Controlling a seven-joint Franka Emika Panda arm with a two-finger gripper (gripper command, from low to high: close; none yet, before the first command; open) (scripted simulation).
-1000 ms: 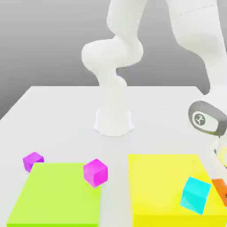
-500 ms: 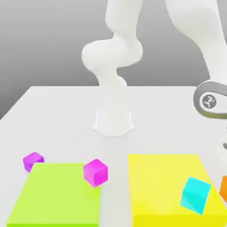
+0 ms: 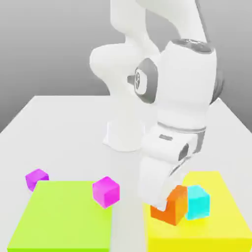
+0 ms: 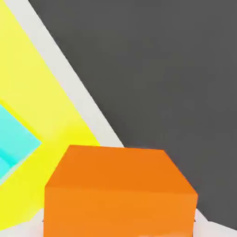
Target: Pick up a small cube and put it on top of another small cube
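The claw (image 3: 165, 204) is seen low over the yellow mat (image 3: 224, 231) in the exterior view, at the end of the white arm (image 3: 182, 113), which bends down from above. An orange cube (image 3: 172, 204) is held at the claw, tilted, with its lower corner close to or on the mat; whether it actually touches the mat cannot be told. The claw is closed on this cube, as the cube is seen pressed against the white hand in the exterior view and sits directly before the camera in the hand view (image 4: 120, 192).

Just beside the orange cube, on the exterior view's right, a cyan cube (image 3: 198, 202) is seen on the yellow mat; the two appear to touch or nearly touch. In the hand view a part of the cyan cube (image 4: 14, 139) is shown on the yellow mat (image 4: 41, 92), beyond the orange one.

On the exterior view's left a green mat (image 3: 64, 221) is laid on the worktop (image 3: 64, 123). A magenta cube (image 3: 106, 191) is placed at the far corner of the green mat nearest the yellow one, and a second magenta cube (image 3: 37, 178) is placed on the worktop at the mat's other far corner.

Farther back, the arm's round white base (image 3: 125, 135) is mounted on the worktop.
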